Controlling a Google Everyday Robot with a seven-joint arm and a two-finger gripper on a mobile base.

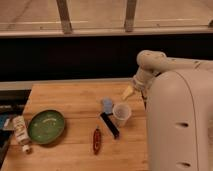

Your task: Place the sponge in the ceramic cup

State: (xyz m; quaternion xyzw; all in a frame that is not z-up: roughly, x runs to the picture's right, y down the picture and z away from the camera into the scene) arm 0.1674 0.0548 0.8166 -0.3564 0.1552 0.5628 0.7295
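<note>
The light-blue sponge (107, 104) lies on the wooden table (65, 100) near its middle. Just right of it and slightly nearer stands the small pale ceramic cup (121, 113), upright with its mouth showing. My gripper (128, 92) hangs at the end of the white arm, above the table behind the cup and to the right of the sponge. It touches neither of them. It is open and holds nothing.
A flat black bar (110, 125) lies in front of the sponge, against the cup's left side. A red object (96, 140) lies nearer the front edge. A green plate (46, 126) sits at the left, with a bottle (21, 131) beside it. My white body (180, 125) fills the right.
</note>
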